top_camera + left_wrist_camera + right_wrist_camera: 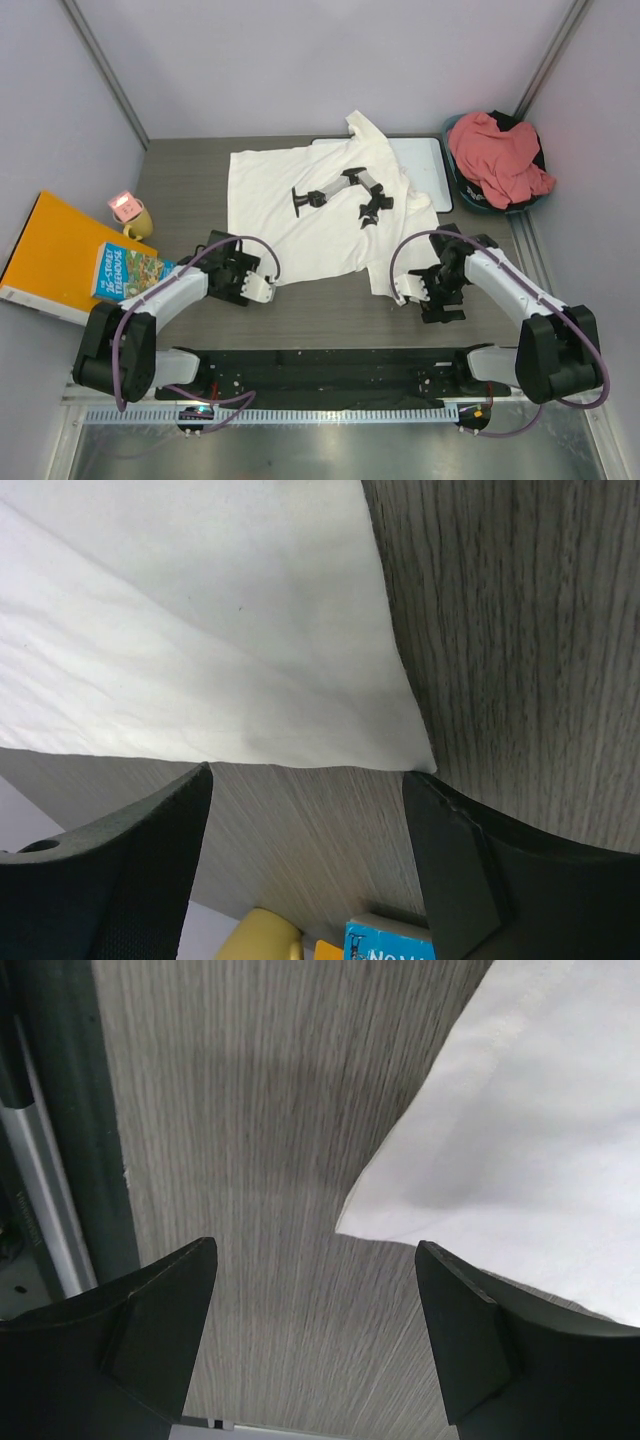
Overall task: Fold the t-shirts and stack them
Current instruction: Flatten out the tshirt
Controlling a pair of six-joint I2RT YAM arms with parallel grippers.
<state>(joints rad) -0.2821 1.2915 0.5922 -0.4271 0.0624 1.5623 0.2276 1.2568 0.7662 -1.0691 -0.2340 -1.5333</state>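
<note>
Left gripper (262, 289) and right gripper (407, 290) hover released, empty, at the white t-shirt (300, 215)'s 2 near corners; next, I think, pinch both corners and fold.

Soft, even overhead light keeps the top view bright, without glare on the white t-shirt (300, 210). Close up, the cloth dims toward its hem, and a broad faint shadow greys the table (250, 1160) beside its corner. Wood grain there is sharp; the gripper fingers (120, 870) below look slightly soft.

1 t-shirt (290, 200) flat centre, partly over whiteboard (425, 165); other t-shirt (500, 160) in basket (472, 198), right-rear.
</note>
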